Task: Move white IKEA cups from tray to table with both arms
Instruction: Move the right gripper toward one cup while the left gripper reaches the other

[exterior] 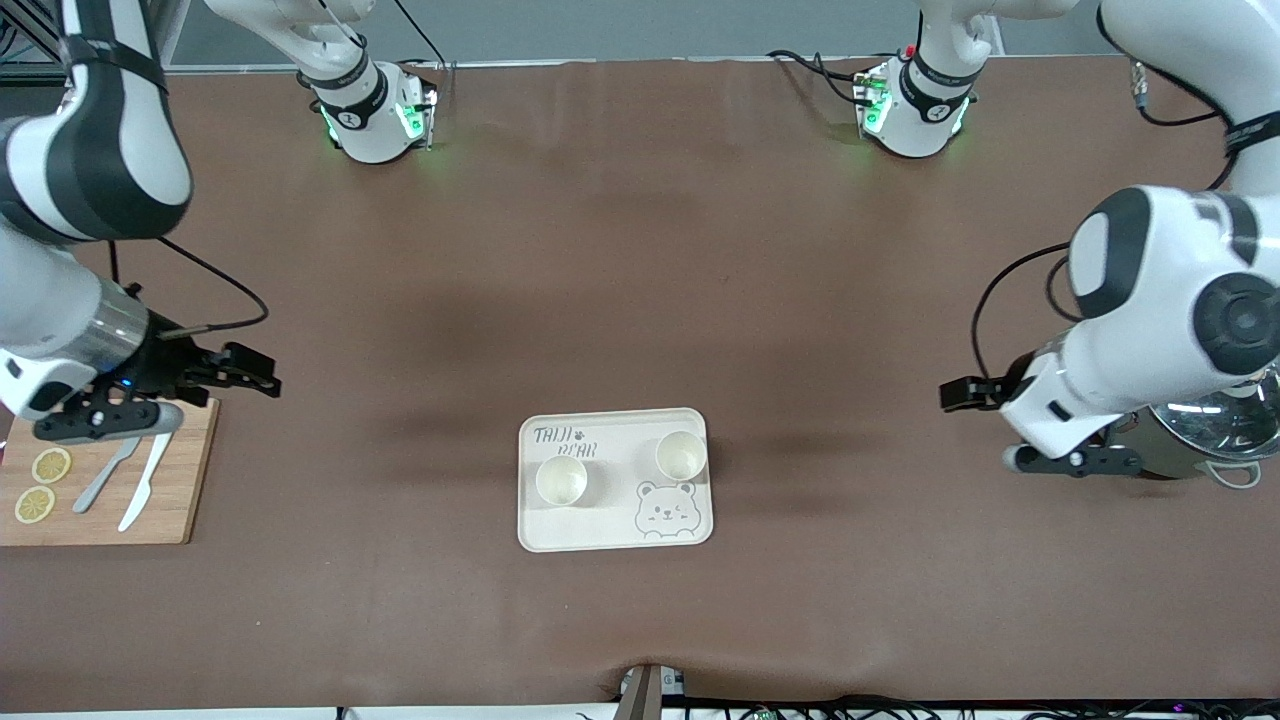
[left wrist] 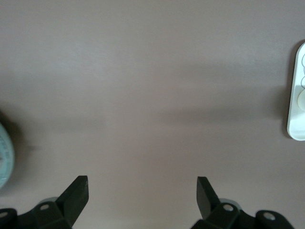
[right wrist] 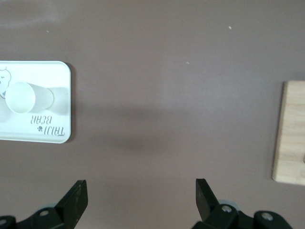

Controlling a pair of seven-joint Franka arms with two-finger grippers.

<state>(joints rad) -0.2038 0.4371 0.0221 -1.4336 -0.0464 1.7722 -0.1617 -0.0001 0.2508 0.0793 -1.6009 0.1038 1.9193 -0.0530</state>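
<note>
Brown cloth is covering the table, matte and faintly creased. Two glossy white arms are reaching in from the ends: the right arm is hanging over a wooden cutting board, the left arm over a lidded pot.

A cream tray, rounded at the corners and printed with a bear face, is lying at the middle of the table, nearer the front camera than both bases. Two white IKEA cups are standing on it, mouths up: one cup toward the right arm's end, the other cup toward the left arm's end, apart from each other.

Each wrist view is showing the black fingers. The right gripper is spread wide and holding nothing, well apart from the tray. The left gripper is likewise gaping and empty, over bare cloth, with only the tray's edge and the pot's edge visible.

On the board, two lemon slices and two knives are lying.
</note>
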